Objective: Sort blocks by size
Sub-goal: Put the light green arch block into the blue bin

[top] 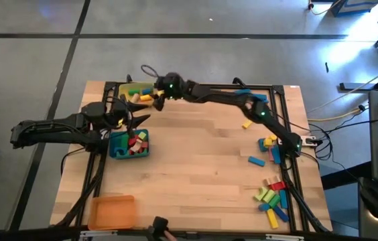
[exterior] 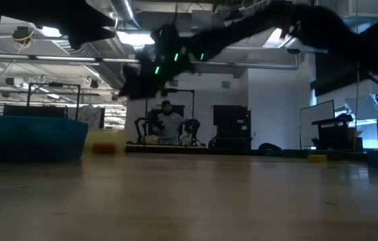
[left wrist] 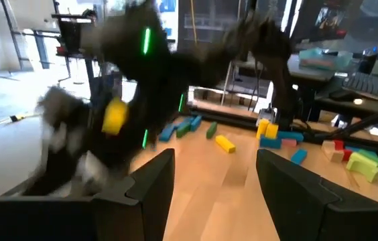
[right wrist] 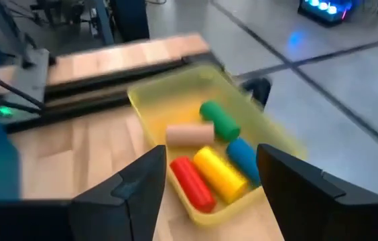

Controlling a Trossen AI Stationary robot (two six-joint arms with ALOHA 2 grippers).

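My right gripper (top: 154,100) reaches across the table's far side and hovers open over the yellow tray (top: 127,88) at the far left. In the right wrist view its fingers (right wrist: 206,194) stand apart above a red (right wrist: 190,182), a yellow (right wrist: 219,174), a blue (right wrist: 242,157), a green (right wrist: 219,120) and a tan block (right wrist: 189,134) lying in that tray (right wrist: 269,137). My left gripper (top: 137,120) is open and empty just beyond the blue tray (top: 117,151), which holds several blocks. It also shows open in the left wrist view (left wrist: 216,194).
Loose blocks lie at the table's right: a cluster (top: 268,144), a near-right pile (top: 273,197), a yellow one (top: 248,124) and a blue one (top: 256,161). An orange tray (top: 112,211) sits at the near left. The table's middle is bare wood.
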